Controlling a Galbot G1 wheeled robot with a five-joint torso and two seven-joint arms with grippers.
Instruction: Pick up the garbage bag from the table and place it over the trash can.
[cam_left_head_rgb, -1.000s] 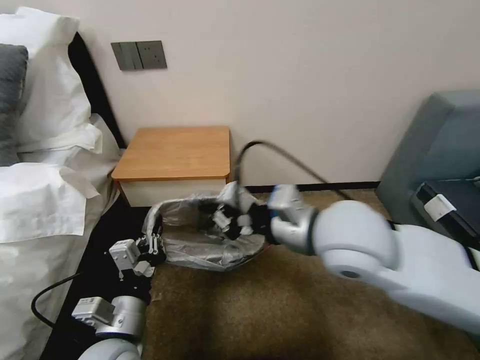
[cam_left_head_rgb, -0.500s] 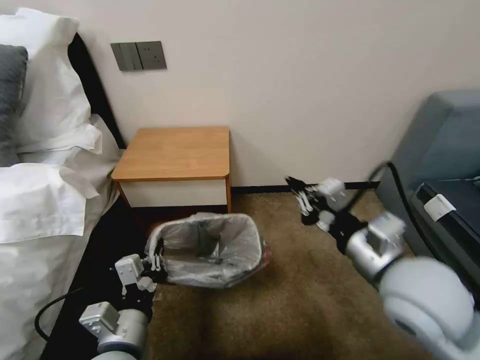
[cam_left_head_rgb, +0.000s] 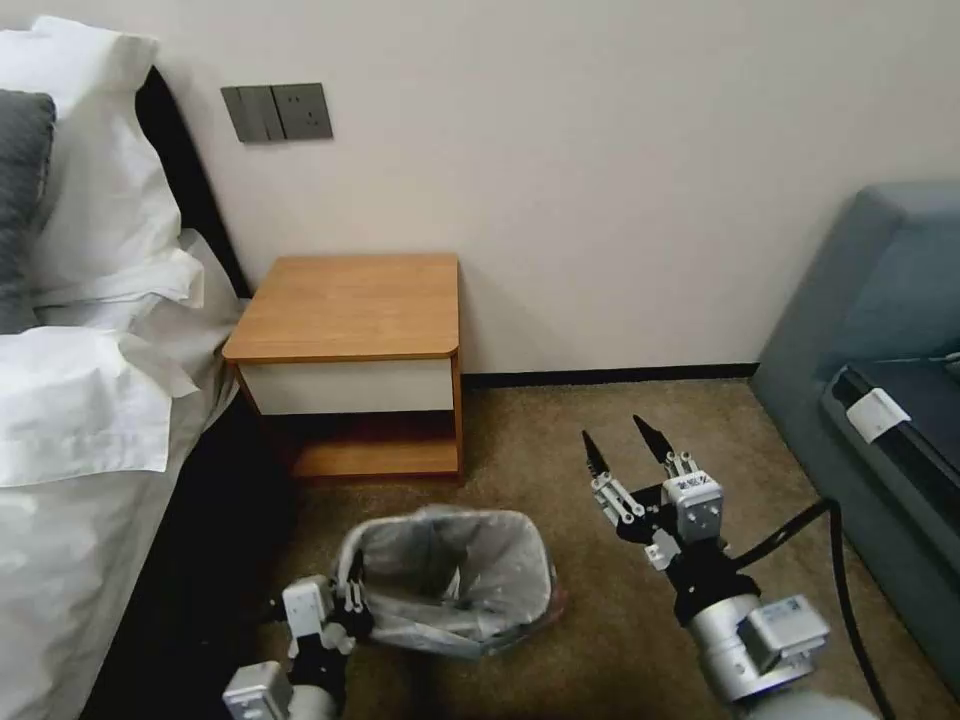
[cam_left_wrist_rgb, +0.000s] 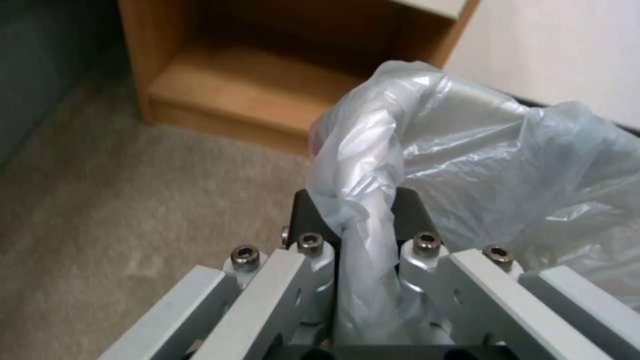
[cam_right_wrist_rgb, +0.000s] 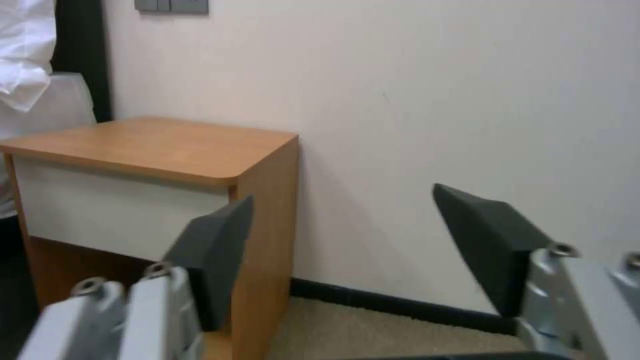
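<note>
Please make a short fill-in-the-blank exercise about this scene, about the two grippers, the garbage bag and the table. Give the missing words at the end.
1. The left gripper is shut on the rim of the ____.
2. The right gripper hangs over the carpet with its fingers ____.
3. The garbage bag lines a bin that stands on the ____, in front of the table.
4. The top of the table is ____.

Missing words: garbage bag; open; carpet; bare
</note>
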